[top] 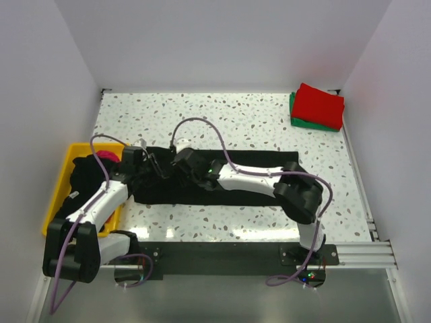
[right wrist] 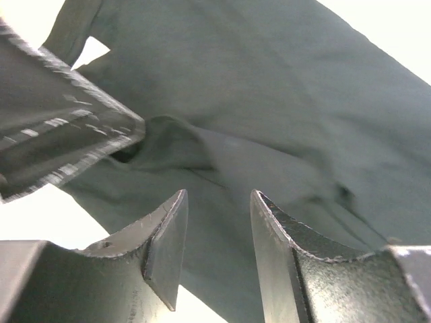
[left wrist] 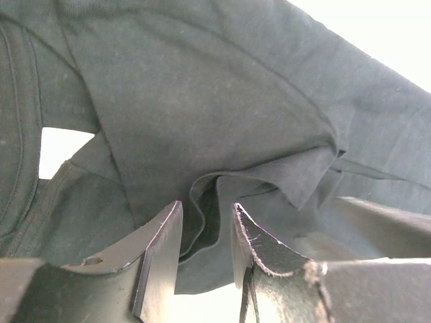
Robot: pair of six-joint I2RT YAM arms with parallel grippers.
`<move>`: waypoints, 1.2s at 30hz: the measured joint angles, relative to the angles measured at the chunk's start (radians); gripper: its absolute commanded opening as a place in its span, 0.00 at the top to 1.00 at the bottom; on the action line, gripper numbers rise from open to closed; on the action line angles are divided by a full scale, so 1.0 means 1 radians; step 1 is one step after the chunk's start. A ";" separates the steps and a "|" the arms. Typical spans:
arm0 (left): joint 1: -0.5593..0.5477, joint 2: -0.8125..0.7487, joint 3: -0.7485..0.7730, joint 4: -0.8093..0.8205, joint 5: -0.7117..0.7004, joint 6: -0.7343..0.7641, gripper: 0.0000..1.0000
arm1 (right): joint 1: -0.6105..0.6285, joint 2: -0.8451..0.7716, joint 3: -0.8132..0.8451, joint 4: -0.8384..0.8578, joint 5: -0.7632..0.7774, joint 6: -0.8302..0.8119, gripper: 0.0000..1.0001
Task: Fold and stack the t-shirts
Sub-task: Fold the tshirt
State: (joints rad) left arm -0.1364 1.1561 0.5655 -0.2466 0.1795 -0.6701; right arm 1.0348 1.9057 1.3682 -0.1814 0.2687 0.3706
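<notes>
A black t-shirt [top: 252, 157] lies spread across the middle of the table, with both grippers low over its left end. My left gripper [top: 149, 160] [left wrist: 207, 205] is open, and a raised ruck of the black t-shirt [left wrist: 202, 87] stands loosely between its fingers. Just to its right, my right gripper [top: 176, 162] [right wrist: 219, 193] hangs open over flat black t-shirt cloth [right wrist: 269, 87], holding nothing. A finger of the left gripper [right wrist: 60, 134] shows at the upper left of the right wrist view. A folded red t-shirt [top: 320, 104] rests on a folded green one [top: 296, 120] at the back right corner.
A yellow bin [top: 57, 195] stands at the left table edge, holding dark cloth [top: 87, 175] and a pink garment [top: 106, 156]. White walls close in the table on the left, back and right. The right arm [top: 269, 180] lies across the shirt's near half.
</notes>
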 measured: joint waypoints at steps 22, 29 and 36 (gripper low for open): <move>0.000 -0.002 -0.057 0.017 0.043 -0.001 0.80 | 0.075 0.184 0.150 -0.051 0.257 -0.102 0.79; 0.000 -0.014 -0.066 0.023 0.072 0.001 0.93 | 0.075 0.171 0.105 -0.052 0.261 -0.083 0.64; 0.000 -0.017 -0.072 0.022 0.080 0.001 0.98 | 0.075 0.140 0.064 -0.050 0.248 -0.068 0.54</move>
State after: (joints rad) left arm -0.1364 1.1389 0.4931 -0.2245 0.2596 -0.6693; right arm 1.1099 2.0453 1.4319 -0.2314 0.5163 0.3027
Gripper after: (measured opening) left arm 0.038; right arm 0.437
